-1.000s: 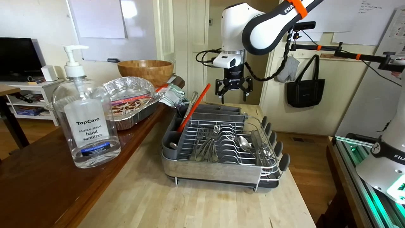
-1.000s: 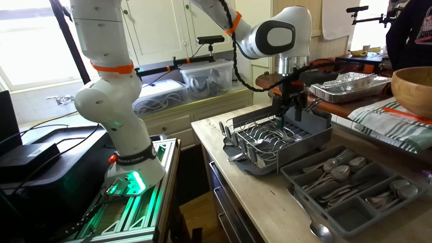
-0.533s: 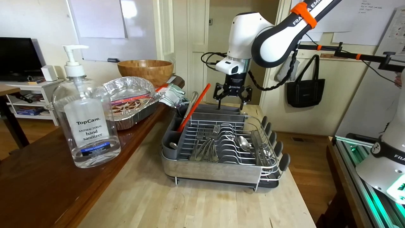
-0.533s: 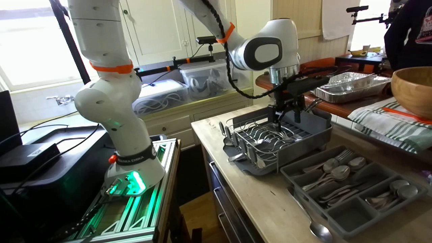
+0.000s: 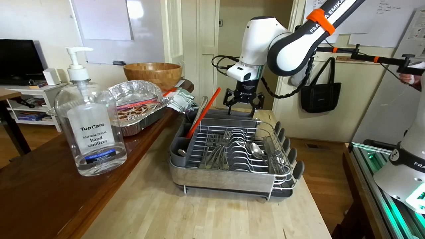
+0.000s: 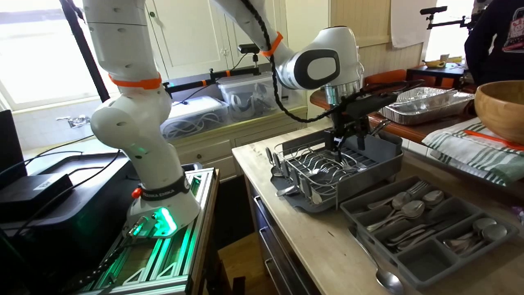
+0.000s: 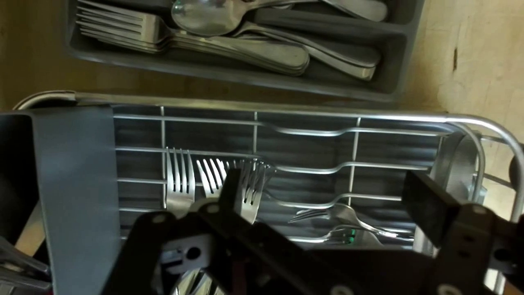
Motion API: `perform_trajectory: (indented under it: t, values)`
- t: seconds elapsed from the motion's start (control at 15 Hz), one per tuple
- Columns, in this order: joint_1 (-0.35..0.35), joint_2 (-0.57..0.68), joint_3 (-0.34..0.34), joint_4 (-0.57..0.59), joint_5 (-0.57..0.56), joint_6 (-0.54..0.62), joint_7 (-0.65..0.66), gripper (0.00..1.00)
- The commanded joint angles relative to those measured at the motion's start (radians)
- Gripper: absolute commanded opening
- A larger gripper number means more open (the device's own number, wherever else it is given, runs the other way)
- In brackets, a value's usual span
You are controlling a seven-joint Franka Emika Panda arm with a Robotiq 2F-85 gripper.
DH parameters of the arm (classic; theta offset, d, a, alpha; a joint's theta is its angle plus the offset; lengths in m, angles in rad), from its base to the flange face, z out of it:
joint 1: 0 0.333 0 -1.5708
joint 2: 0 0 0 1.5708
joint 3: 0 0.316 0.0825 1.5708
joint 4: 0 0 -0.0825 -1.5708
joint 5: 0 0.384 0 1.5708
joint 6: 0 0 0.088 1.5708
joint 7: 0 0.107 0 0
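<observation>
Several forks (image 7: 211,191), bunched in a dish rack (image 5: 222,179) below my wide-parted jaws; I'd best descend slowly, straddling just one.

Rounded white arm (image 6: 130,123), bright orange bands (image 6: 137,84). Braided black cable (image 5: 282,96), black two-fingered gripper (image 5: 241,113). Black base collar (image 6: 166,193) lettered FRANKA EMIKA.

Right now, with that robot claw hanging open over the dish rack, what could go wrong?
A cluster of forks lies overlapping below, so the gripper, spread open, might grab several at once. Its fingers could catch on the wire dish rack if lowered off-line. And the red utensil leans up above the rack, so a sideways swing might knock it.
</observation>
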Motion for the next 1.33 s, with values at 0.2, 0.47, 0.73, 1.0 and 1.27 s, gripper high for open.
perform_trajectory:
  t: [0.2,0.47,0.73,1.0,1.27]
  values:
    - [0.017,0.050,-0.006,0.014,-0.095,0.051,0.082,0.99]
    - [0.025,0.051,0.003,0.012,-0.104,0.066,0.111,0.91]
    - [0.041,0.050,-0.002,0.015,-0.156,0.047,0.145,0.92]
    - [0.031,0.035,0.007,0.004,-0.164,0.034,0.149,0.98]
    - [0.032,0.036,0.006,0.004,-0.175,0.024,0.151,0.99]
